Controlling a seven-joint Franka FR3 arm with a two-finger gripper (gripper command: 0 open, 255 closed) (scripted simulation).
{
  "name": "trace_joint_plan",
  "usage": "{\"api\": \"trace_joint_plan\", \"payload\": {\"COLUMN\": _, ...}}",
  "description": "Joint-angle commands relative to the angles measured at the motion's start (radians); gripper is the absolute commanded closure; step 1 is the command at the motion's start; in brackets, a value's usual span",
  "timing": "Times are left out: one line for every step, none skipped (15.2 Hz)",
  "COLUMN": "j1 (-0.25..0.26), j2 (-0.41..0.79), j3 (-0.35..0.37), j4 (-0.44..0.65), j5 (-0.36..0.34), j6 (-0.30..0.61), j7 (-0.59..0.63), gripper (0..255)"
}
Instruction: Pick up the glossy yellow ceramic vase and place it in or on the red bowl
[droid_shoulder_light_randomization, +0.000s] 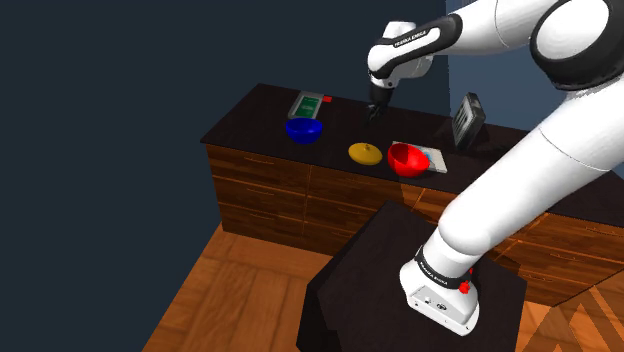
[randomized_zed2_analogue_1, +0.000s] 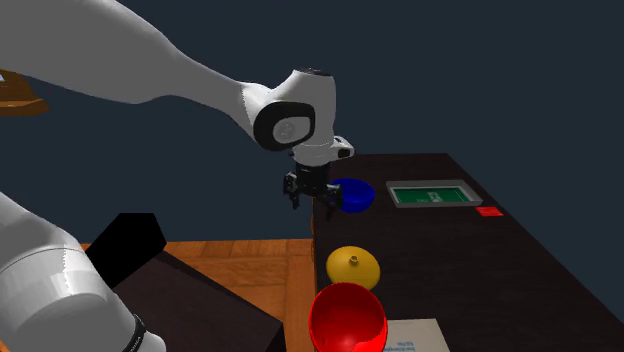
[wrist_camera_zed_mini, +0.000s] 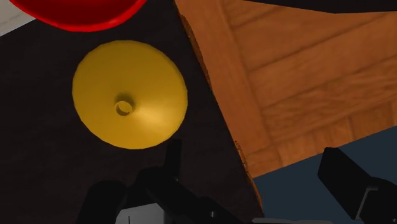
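1. The all-black two-finger tool (randomized_zed2_analogue_1: 309, 203) hangs in the air on the white arm, above the dark tabletop (randomized_zed2_analogue_1: 470, 270) and close to its edge.
2. Its fingers stand wide apart and hold nothing.
3. The glossy yellow vase (droid_shoulder_light_randomization: 365, 153), a low, wide cone with a small round mouth at the top, stands upright on the tabletop.
4. In the wrist view the vase (wrist_camera_zed_mini: 129, 94) lies out ahead of the fingers, not between them, and nothing touches it.
5. The glossy red bowl (droid_shoulder_light_randomization: 407, 159) sits just beside the vase, towards the shoulder view's right, with a narrow gap between the two.
6. The red bowl rests at least partly on a pale flat sheet (droid_shoulder_light_randomization: 434, 156) that lies on the tabletop.
7. A deep blue bowl (droid_shoulder_light_randomization: 303, 130) stands on the vase's other side, well apart from it, so the vase lies between the two bowls.
8. Beyond the blue bowl lies a flat white-rimmed tray with a green face (droid_shoulder_light_randomization: 308, 104), and a small red tag (droid_shoulder_light_randomization: 327, 99) lies just beside it.
9. A dark upright slab (droid_shoulder_light_randomization: 467, 120) stands at the back of the tabletop, behind the red bowl.
10. The tabletop caps a brown wooden chest of drawers (droid_shoulder_light_randomization: 300, 195), which stands on a wooden plank floor (droid_shoulder_light_randomization: 230, 300).
11. The arm's base is fixed to a black box stand (droid_shoulder_light_randomization: 360, 290).
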Motion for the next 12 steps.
{"api": "trace_joint_plan", "payload": {"j1": -0.004, "j2": 0.076, "j3": -0.023, "j4": 0.027, "j5": 0.025, "j6": 0.037, "j7": -0.040, "gripper": 0}}
{"api": "trace_joint_plan", "payload": {"j1": -0.008, "j2": 0.114, "j3": -0.034, "j4": 0.045, "j5": 0.039, "j6": 0.050, "j7": -0.064, "gripper": 0}}
{"api": "trace_joint_plan", "payload": {"j1": -0.013, "j2": 0.152, "j3": -0.044, "j4": 0.065, "j5": 0.055, "j6": 0.062, "j7": -0.088, "gripper": 0}}
{"api": "trace_joint_plan", "payload": {"j1": -0.020, "j2": 0.191, "j3": -0.052, "j4": 0.085, "j5": 0.073, "j6": 0.072, "j7": -0.112, "gripper": 0}}
{"api": "trace_joint_plan", "payload": {"j1": -0.027, "j2": 0.230, "j3": -0.059, "j4": 0.107, "j5": 0.091, "j6": 0.082, "j7": -0.136, "gripper": 0}}
{"api": "trace_joint_plan", "payload": {"j1": -0.036, "j2": 0.269, "j3": -0.065, "j4": 0.130, "j5": 0.110, "j6": 0.090, "j7": -0.160, "gripper": 0}}
{"api": "trace_joint_plan", "payload": {"j1": -0.046, "j2": 0.309, "j3": -0.069, "j4": 0.154, "j5": 0.129, "j6": 0.097, "j7": -0.184, "gripper": 0}}
{"api": "trace_joint_plan", "payload": {"j1": -0.057, "j2": 0.348, "j3": -0.072, "j4": 0.179, "j5": 0.149, "j6": 0.102, "j7": -0.208, "gripper": 0}}
{"api": "trace_joint_plan", "payload": {"j1": -0.069, "j2": 0.388, "j3": -0.072, "j4": 0.205, "j5": 0.168, "j6": 0.107, "j7": -0.230, "gripper": 0}}
{"api": "trace_joint_plan", "payload": {"j1": -0.083, "j2": 0.428, "j3": -0.072, "j4": 0.233, "j5": 0.187, "j6": 0.110, "j7": -0.252, "gripper": 0}}
{"api": "trace_joint_plan", "payload": {"j1": -0.098, "j2": 0.467, "j3": -0.070, "j4": 0.262, "j5": 0.205, "j6": 0.113, "j7": -0.272, "gripper": 0}}
{"api": "trace_joint_plan", "payload": {"j1": -0.104, "j2": 0.482, "j3": -0.068, "j4": 0.273, "j5": 0.211, "j6": 0.113, "j7": -0.279, "gripper": 0}}
